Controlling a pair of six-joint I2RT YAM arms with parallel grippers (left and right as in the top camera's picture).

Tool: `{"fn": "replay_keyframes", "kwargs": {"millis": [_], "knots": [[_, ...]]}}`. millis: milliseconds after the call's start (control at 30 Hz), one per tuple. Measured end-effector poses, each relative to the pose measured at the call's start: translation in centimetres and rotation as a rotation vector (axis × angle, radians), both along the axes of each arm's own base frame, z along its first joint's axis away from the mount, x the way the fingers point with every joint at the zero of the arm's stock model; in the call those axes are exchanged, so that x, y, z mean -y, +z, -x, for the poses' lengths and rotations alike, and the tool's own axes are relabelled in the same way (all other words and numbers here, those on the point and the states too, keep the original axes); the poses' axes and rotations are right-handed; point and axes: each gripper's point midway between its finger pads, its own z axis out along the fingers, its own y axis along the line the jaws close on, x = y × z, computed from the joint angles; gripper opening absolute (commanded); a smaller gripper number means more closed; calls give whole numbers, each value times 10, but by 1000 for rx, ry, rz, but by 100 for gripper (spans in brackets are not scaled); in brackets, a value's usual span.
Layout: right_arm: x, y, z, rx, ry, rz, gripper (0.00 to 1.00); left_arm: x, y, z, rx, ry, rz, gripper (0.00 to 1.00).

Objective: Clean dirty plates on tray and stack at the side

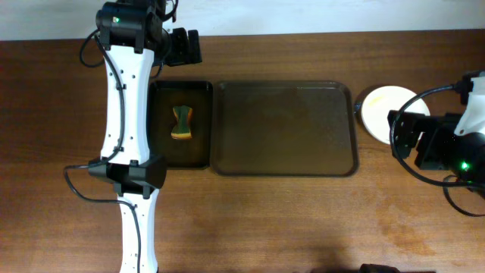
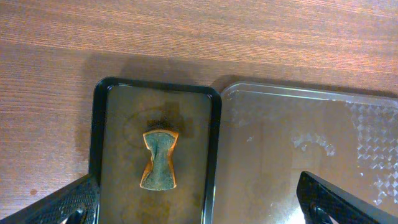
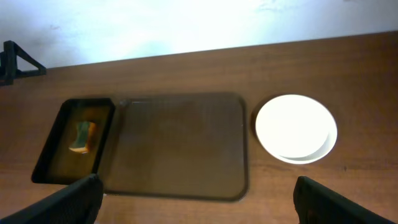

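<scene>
The white plates (image 1: 385, 110) sit stacked on the wood tabletop (image 1: 303, 220) just right of the large brown-grey tray (image 1: 284, 127), which holds nothing. The stack also shows in the right wrist view (image 3: 295, 127), with the tray (image 3: 180, 146) to its left. The tray fills the right half of the left wrist view (image 2: 298, 149). My left gripper (image 1: 184, 47) is open and empty at the table's far edge, high above the trays (image 2: 199, 208). My right gripper (image 1: 409, 139) is open and empty at the right, beside the plates (image 3: 196, 199).
A narrow black tray (image 1: 161, 125) lies left of the big tray, with a yellow-green sponge (image 1: 182, 123) in it, also in the left wrist view (image 2: 159, 159). The left arm (image 1: 129, 136) stretches over the table's left side.
</scene>
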Motion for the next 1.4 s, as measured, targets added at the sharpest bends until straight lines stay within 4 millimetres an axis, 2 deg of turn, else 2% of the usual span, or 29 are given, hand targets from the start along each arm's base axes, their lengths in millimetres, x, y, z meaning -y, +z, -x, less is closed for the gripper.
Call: {"fn": "replay_keyframes", "kwargs": {"millis": [67, 100, 133, 167, 200, 233, 300, 400, 433, 567, 833, 967, 1400], "knots": [[2, 1, -13, 50, 7, 24, 98, 0, 0, 0, 0, 0, 0, 100], [4, -5, -24, 92, 15, 43, 98, 0, 0, 0, 0, 0, 0, 100], [5, -17, -33, 135, 17, 53, 98, 0, 0, 0, 0, 1, 1, 100], [5, -38, -36, 158, 21, 61, 98, 0, 0, 0, 0, -1, 3, 100], [4, -47, -41, 224, 27, 75, 98, 1, 0, 0, -2, -1, 3, 100], [1, -61, -41, 264, 39, 87, 98, 1, 0, 0, -2, -1, 4, 100], [-15, -110, -26, 379, 93, 107, 98, 1, 0, 0, -2, 2, 4, 100], [-25, -147, -14, 511, 126, 121, 98, 1, 0, 1, -3, 2, 5, 100], [-26, -154, -13, 571, 127, 128, 98, 1, 0, 1, -3, 1, 5, 100], [-27, -203, -2, 637, 129, 138, 98, 1, 0, 0, -2, 1, 5, 100], [-39, -234, 7, 678, 174, 125, 98, 1, 0, 1, -3, 2, 5, 100], [-39, -256, 7, 595, 179, 119, 98, 1, 0, 1, -4, 2, 5, 100], [-39, -256, 7, 596, 179, 119, 98, 1, 0, 1, -4, 2, 5, 100]]}}
